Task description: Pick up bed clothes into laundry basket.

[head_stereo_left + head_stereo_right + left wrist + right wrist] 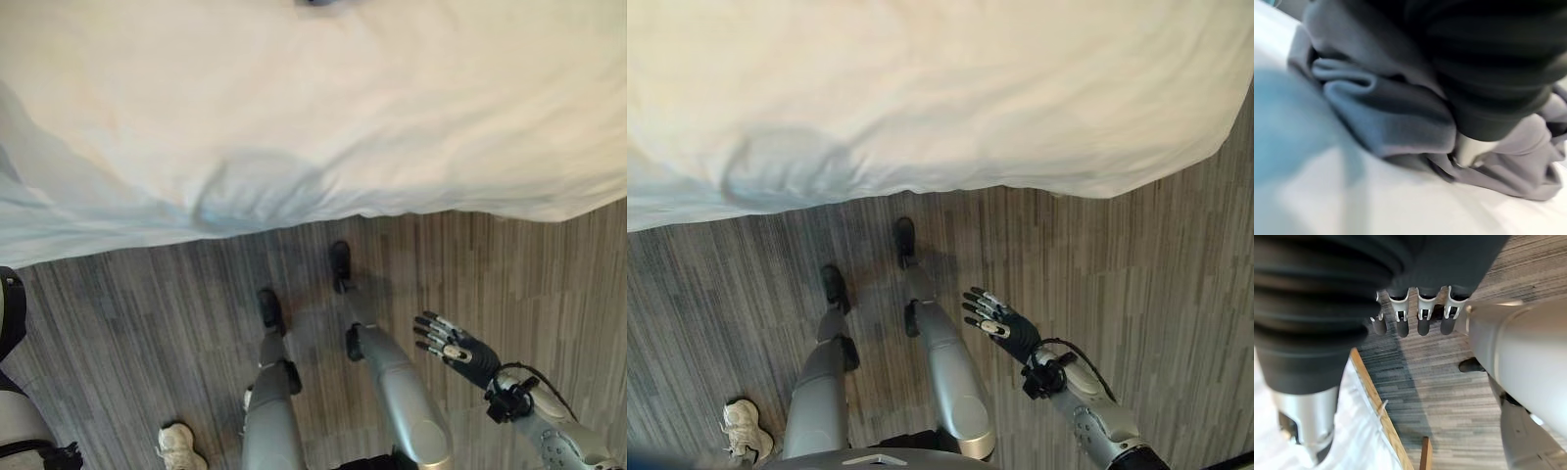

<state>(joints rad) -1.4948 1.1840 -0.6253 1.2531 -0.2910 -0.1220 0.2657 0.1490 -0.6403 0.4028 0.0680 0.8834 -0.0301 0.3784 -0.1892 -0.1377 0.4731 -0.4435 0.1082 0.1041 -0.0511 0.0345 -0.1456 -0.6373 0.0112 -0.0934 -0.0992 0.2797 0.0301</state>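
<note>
The bed (323, 108), covered by a white sheet (921, 88), spans the far side of the scene and serves as the reference; its near edge hangs down over a grey striped carpet floor (1156, 284). A shallow hollow with soft creases marks the sheet near the bed's near edge, toward the robot's left. On the bed, as the left wrist view shows, lies a crumpled grey garment (1391, 112), bunched into thick folds directly against the white sheet. The left hand (1469, 149) is at this garment, with a pale finger or thumb segment showing pressed into the cloth; the dark ribbed cover hides the remainder, so it cannot be told whether the fingers are curled round the fabric. The right hand (453, 348) hangs over the floor on the near side of the bed, well apart from the bed's edge and from the garment, its fingers straight and slightly spread and holding nothing. In the right wrist view a wooden frame edge (1378, 413) with white cloth beside it stands on the carpet. A white shoe (179, 448) lies on the floor, far from the bed, toward the robot's left.
</note>
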